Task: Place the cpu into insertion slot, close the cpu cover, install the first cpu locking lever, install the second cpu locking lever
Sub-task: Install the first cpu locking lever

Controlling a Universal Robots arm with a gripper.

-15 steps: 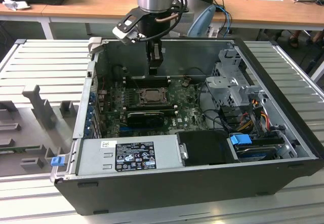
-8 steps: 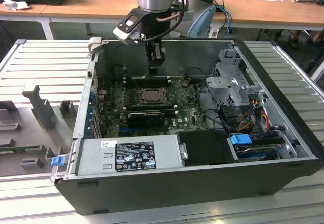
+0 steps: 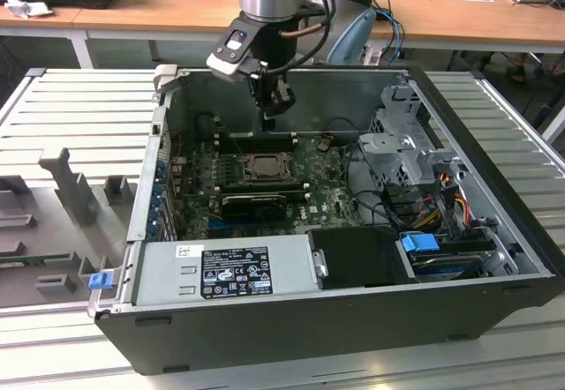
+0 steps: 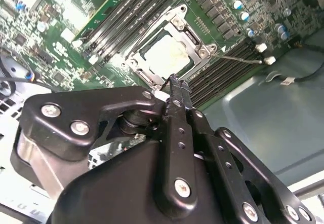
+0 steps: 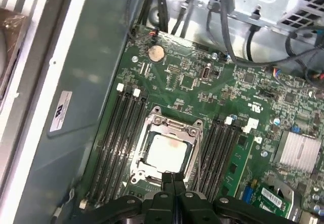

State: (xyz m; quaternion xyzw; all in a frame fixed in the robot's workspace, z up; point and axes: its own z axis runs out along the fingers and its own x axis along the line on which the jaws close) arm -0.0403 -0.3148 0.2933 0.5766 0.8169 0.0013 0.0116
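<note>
Now fingers (image 5: 166, 181) together above cpu (image 5: 164, 150).

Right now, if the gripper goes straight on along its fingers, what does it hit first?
Most likely the cpu itself, inside the cpu cover. The shut gripper shows at opposite edges of the cover in the two wrist views, so it points between them at the cpu, though the depth is unclear.
</note>
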